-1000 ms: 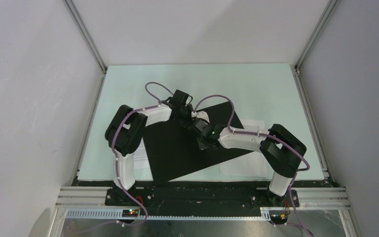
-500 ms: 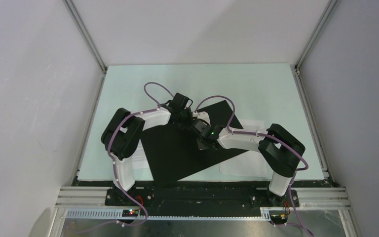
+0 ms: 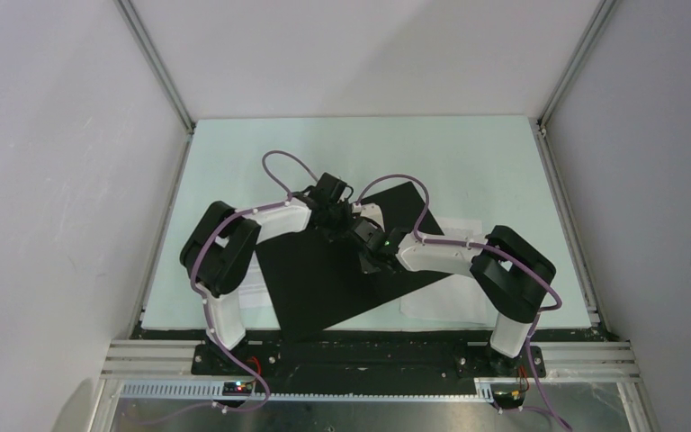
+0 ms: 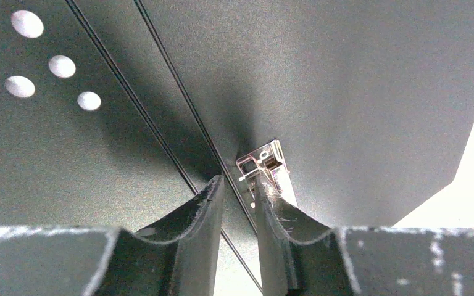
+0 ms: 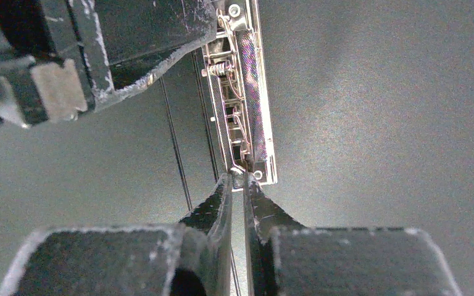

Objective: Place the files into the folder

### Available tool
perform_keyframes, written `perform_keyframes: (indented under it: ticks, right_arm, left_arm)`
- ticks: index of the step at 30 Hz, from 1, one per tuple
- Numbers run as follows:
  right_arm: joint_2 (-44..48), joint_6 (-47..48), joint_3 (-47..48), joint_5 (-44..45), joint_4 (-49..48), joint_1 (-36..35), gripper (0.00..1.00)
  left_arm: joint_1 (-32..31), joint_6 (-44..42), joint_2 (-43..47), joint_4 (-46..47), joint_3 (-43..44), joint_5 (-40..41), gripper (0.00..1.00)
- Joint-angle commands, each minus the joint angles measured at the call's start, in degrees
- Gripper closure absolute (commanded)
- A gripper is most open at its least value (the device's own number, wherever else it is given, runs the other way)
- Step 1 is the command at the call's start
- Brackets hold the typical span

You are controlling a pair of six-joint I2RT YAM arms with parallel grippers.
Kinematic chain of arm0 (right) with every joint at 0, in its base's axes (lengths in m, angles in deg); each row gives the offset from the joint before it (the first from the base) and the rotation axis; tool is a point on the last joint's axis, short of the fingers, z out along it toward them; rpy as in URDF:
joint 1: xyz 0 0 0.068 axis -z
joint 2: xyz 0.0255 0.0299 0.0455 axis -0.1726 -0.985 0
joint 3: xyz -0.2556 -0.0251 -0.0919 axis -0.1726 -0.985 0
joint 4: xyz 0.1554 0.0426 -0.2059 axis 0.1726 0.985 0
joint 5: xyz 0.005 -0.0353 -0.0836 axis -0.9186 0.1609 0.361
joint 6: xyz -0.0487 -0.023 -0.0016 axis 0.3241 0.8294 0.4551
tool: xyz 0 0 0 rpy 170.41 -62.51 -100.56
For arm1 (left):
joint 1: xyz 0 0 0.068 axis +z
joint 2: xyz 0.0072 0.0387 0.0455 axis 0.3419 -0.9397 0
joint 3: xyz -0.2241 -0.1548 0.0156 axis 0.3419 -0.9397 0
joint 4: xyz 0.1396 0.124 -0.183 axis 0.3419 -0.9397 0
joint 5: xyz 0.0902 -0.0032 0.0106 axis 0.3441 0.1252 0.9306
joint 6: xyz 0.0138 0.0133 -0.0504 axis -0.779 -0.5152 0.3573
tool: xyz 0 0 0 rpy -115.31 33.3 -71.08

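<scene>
Our left elbow swung outward; left jaws stay narrowly spread astride the shiny metal clip of the flat black folder, right jaws pinch its end; clip work continues.

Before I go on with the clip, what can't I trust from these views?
1. Right wrist: whether the right hand grips the folder's metal clip; its fingertips cover the contact.
2. Left wrist: the left hand hides the clip's near end.
3. Top: arms cover the clip and parts of the files; print too small to read.
</scene>
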Motion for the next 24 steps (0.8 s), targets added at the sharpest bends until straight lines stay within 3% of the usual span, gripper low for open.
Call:
perform_keyframes:
  ticks: [1,7,17,24]
  right_arm:
    - [-4.9,-2.0,-2.7,-0.8,1.3,0.4,1.0]
    - [-4.7,-2.1,-2.7,-0.8,0.9,0.3,1.0]
    - [-3.8,-2.8,-4.7,2.7,-1.5,0.1,1.0]
    - [-3.6,-5.1,-8.0,10.5,-0.7,0.6,1.0]
  left_arm:
    - [-0.3,-1.5,-2.2,-6.8,-0.3,4.5,0.67]
    - [-1.8,-0.5,-6.5,-9.0,3.4,6.9,0.74]
    - [-4.9,-3.2,-14.1,-14.3,6.5,13.6,0.99]
    - [-4.9,-7.3,-18.1,-17.2,6.8,14.5,1.0]
